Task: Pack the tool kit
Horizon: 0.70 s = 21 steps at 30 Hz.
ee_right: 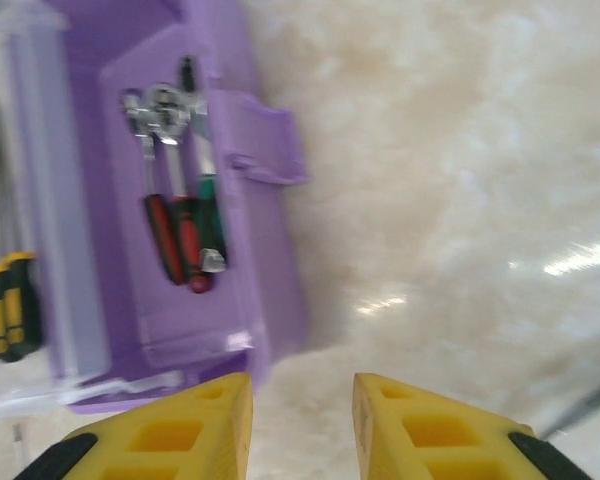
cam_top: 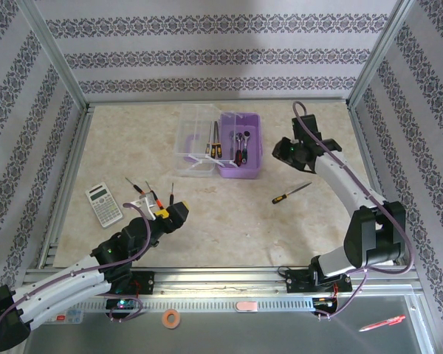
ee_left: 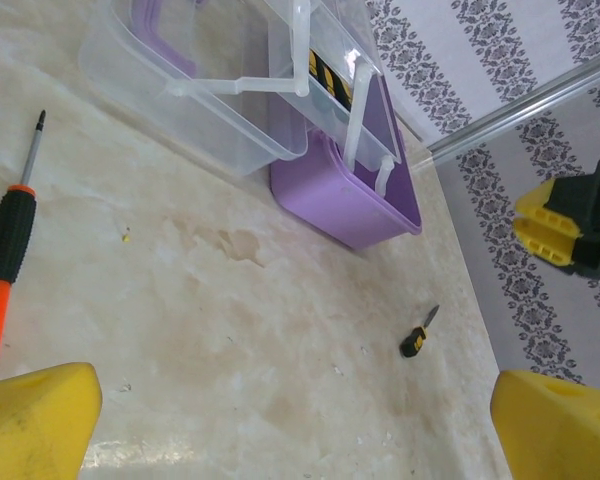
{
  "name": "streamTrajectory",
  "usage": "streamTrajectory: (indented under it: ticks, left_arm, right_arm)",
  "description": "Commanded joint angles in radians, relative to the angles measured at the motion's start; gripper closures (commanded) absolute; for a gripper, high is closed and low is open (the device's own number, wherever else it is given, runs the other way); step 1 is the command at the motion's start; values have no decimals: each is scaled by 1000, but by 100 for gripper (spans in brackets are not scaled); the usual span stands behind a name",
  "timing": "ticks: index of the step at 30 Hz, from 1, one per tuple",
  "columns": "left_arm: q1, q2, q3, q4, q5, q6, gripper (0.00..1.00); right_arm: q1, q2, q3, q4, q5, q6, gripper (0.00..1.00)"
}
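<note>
The left pincer (ee_left: 295,430) hangs spread wide above the tabletop (ee_left: 280,330); the right pincer (ee_right: 302,400) is slightly parted, empty, at three o'clock of the purple case (ee_right: 270,270), ratchet wrench (ee_right: 166,104) inside.

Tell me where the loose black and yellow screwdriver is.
In the top view the screwdriver lies on the table, right of centre, in front of the purple case and just left of the right arm.

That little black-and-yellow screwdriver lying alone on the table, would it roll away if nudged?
Probably somewhat: the screwdriver looks slim and round-handled, lying flat on the smooth table. It seems rigid and likely light, so gripping the thicker handle looks safer than the thin shaft.
</note>
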<state>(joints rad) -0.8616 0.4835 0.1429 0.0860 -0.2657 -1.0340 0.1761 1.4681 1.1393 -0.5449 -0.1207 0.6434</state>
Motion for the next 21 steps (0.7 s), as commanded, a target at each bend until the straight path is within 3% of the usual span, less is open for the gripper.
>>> streamTrajectory:
  ticks: [1, 12, 21]
  left_arm:
    - [15, -6, -17, 34, 26, -29, 0]
    - [15, -19, -52, 43, 40, -65, 0]
    - [15, -10, -70, 79, 28, -64, 0]
  right_arm:
    - [-44, -7, -55, -2, -66, 9, 66]
    - [-52, 27, -152, -32, 79, 28, 61]
    - [-53, 93, -190, -21, 115, 39, 59]
